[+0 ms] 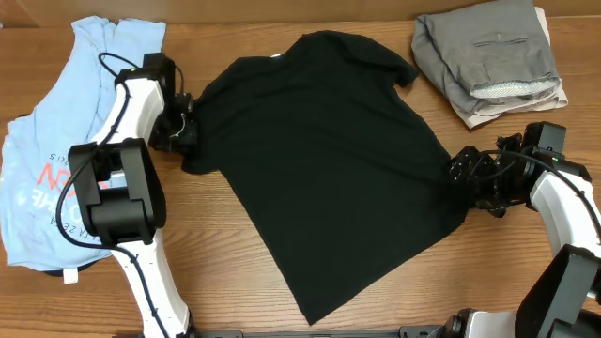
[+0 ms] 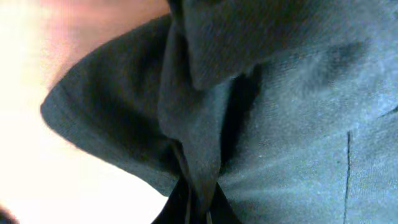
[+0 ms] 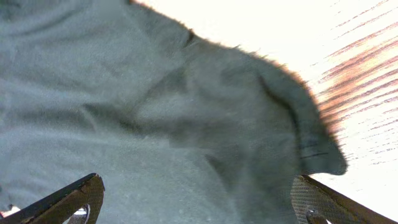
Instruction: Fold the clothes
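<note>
The black T-shirt (image 1: pixel 319 160) lies spread on the wooden table, tilted, neck toward the back. My left gripper (image 1: pixel 185 136) is shut on a pinch of its left sleeve edge; the left wrist view shows the bunched black cloth (image 2: pixel 199 149) running down between the jaws (image 2: pixel 200 208). My right gripper (image 1: pixel 462 178) is at the shirt's right hem edge with its fingers (image 3: pixel 196 202) wide open, one on each side over the black cloth (image 3: pixel 155 118). The light blue shirt (image 1: pixel 56 141) with red-and-white lettering lies crumpled at the far left, under my left arm.
A folded grey garment (image 1: pixel 488 56) lies at the back right corner. The left arm's base (image 1: pixel 113 192) stands between the blue shirt and the black shirt. Bare wood (image 1: pixel 235 272) shows along the front edge.
</note>
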Action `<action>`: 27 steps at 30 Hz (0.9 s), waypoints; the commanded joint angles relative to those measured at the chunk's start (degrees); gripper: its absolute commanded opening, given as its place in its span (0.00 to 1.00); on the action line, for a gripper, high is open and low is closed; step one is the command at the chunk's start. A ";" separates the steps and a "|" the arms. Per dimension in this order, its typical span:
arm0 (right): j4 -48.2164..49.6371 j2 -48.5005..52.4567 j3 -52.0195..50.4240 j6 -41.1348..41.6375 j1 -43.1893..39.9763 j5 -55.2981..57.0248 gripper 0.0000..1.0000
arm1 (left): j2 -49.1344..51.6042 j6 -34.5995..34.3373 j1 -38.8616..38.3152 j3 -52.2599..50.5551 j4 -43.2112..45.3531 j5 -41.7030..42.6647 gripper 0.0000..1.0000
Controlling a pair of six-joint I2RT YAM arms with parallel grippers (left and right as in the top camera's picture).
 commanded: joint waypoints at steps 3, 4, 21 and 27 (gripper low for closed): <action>-0.04 -0.59 1.44 -0.39 0.33 0.24 1.00 | 0.17 -3.10 4.74 3.89 -9.09 -1.36 0.04; -0.07 -0.59 1.44 -0.39 0.42 0.28 1.00 | 0.17 -3.10 5.31 4.42 -10.95 -1.49 0.04; -0.39 -0.59 1.44 -0.44 2.47 1.20 1.00 | 0.02 0.83 3.43 18.64 -28.50 -4.00 0.50; -0.20 -0.59 1.44 -0.61 2.47 1.20 1.00 | 0.02 2.12 -0.83 31.32 -31.58 -5.07 0.66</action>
